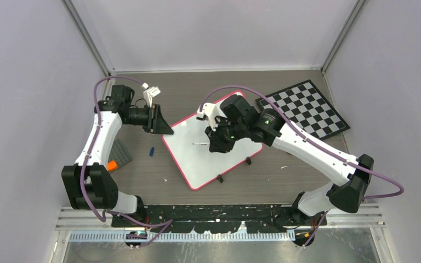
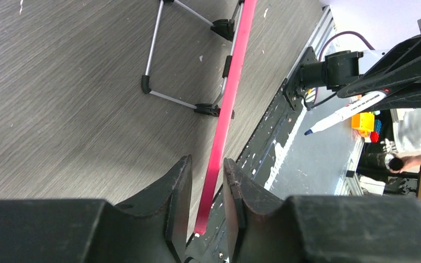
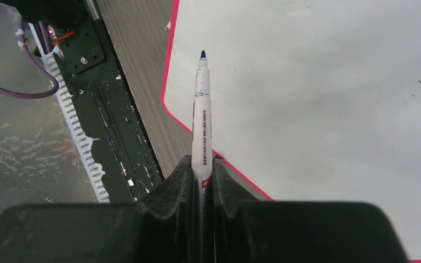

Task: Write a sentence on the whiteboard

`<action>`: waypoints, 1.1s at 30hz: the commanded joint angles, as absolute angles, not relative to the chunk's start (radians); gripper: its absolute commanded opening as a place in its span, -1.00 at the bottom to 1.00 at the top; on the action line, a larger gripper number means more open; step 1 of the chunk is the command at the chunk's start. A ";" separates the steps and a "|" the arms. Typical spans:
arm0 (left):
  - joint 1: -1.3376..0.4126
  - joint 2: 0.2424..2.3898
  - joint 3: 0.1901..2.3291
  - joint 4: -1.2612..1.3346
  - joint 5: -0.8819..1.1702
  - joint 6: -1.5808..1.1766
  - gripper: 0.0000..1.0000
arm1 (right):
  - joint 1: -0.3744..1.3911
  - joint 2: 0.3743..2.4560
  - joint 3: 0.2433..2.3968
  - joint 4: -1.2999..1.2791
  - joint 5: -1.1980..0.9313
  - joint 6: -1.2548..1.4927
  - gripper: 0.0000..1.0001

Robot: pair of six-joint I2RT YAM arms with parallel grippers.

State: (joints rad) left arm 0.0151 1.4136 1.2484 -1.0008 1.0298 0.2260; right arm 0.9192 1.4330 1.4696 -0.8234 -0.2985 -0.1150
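Right claw point(image 3: 202, 164) is pinching the marker point(image 3: 202, 104) over the whiteboard point(image 3: 318, 98).
Left claw point(image 2: 207, 160) is straddling its light, stiff frame edge point(image 2: 226, 109); clamping unclear.

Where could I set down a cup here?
Bare table lies between the near edge of the whiteboard and the arm bases, and along the back wall left of the checkerboard. The middle is crowded: the left gripper and right gripper are there.
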 commanded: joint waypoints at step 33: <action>0.014 1.425 1.294 -0.996 0.999 0.246 -1.00 | 1.045 1.579 1.632 -0.758 -0.230 -0.095 -0.99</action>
State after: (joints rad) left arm 0.0143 1.4345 1.2716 -1.0035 1.0241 0.2447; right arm 1.0248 1.5715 1.5917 -0.7994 -0.2646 -0.1097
